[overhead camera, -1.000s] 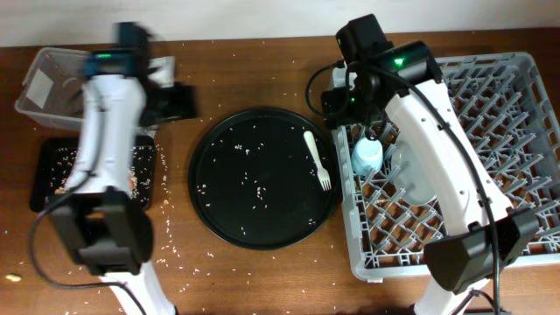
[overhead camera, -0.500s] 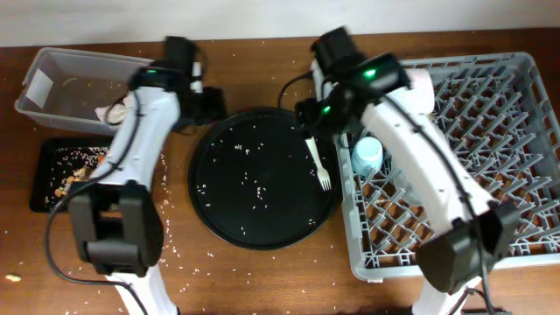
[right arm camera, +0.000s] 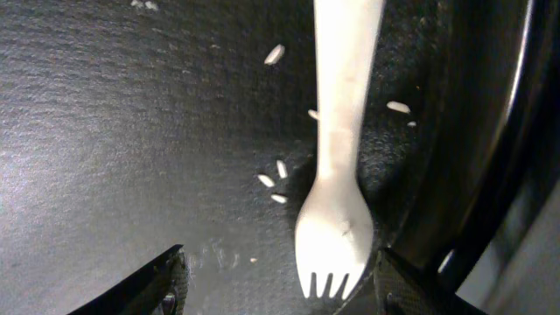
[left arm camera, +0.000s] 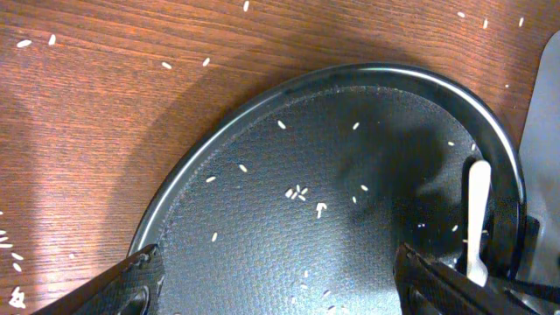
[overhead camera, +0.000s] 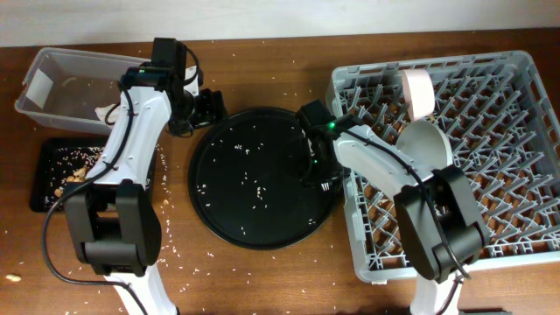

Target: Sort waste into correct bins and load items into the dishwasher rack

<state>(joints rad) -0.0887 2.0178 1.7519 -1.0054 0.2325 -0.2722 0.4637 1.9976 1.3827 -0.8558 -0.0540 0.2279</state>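
The white plastic fork (right arm camera: 339, 157) lies on the right side of the large round black tray (overhead camera: 219, 210), tines toward me. My right gripper (right arm camera: 284, 284) is open and low over it, its tines just inside the right finger; from overhead this gripper (overhead camera: 319, 171) hides the fork. My left gripper (left arm camera: 280, 293) is open and empty over the tray's upper left rim (overhead camera: 208, 107); its view shows the fork (left arm camera: 477, 210) too. Loose rice (overhead camera: 249, 179) dots the tray. The pink bowl (overhead camera: 418, 87) and pale plate (overhead camera: 426, 144) stand in the grey rack (overhead camera: 490, 219). The blue cup is hidden.
The clear tub (overhead camera: 52, 83) at back left holds a crumpled tissue (overhead camera: 108, 112). The shallow black tray (overhead camera: 48, 179) in front of it holds rice and brown scraps. Rice grains are scattered on the wooden table (overhead camera: 262, 66). The rack's edge stands close right of the fork.
My left arm moved a little right, to the round tray's upper left rim. My right arm left the rack and came down over the fork.
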